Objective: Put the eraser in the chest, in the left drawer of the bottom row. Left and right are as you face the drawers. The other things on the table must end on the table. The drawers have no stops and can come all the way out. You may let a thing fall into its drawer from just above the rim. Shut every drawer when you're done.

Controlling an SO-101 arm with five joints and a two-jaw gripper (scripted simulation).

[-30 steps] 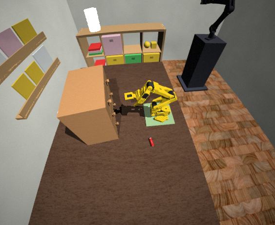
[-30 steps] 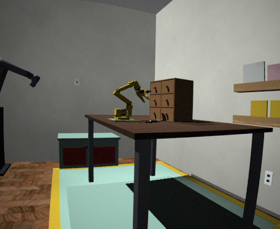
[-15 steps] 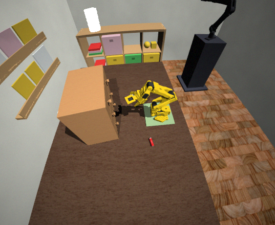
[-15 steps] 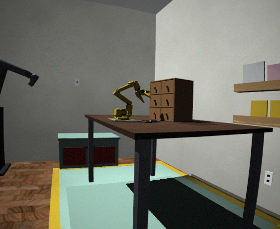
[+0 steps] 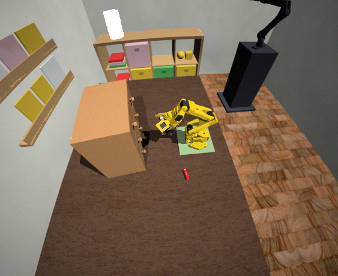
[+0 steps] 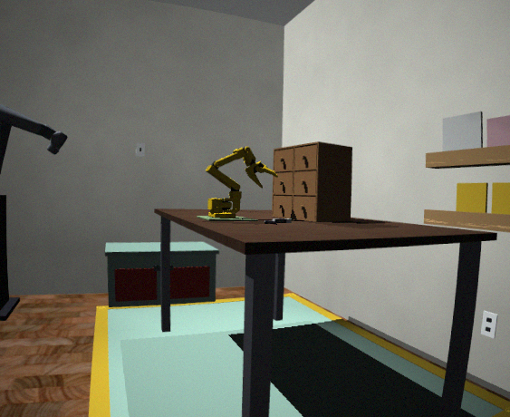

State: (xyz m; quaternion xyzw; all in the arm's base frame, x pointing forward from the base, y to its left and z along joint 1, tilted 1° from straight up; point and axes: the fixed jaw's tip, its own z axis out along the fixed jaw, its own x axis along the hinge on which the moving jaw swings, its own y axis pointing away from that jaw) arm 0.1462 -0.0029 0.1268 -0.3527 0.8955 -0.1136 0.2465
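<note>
The hand (image 6: 264, 174) is half open and grasps nothing. It hangs in the air just in front of the chest (image 6: 313, 182), level with the middle row of drawers. All six drawers are shut. The arm (image 5: 195, 115) stands on a green mat (image 5: 211, 148) on the table (image 5: 153, 216). A small red object (image 5: 186, 173), which may be the eraser, lies flat on the table, well apart from the hand and near the mat.

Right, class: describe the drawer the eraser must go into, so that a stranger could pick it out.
Find the wooden chest on the dark table. Its front has six knobbed drawers in two columns. The target drawer is bottom row, left column, nearest the yellow arm.
</note>
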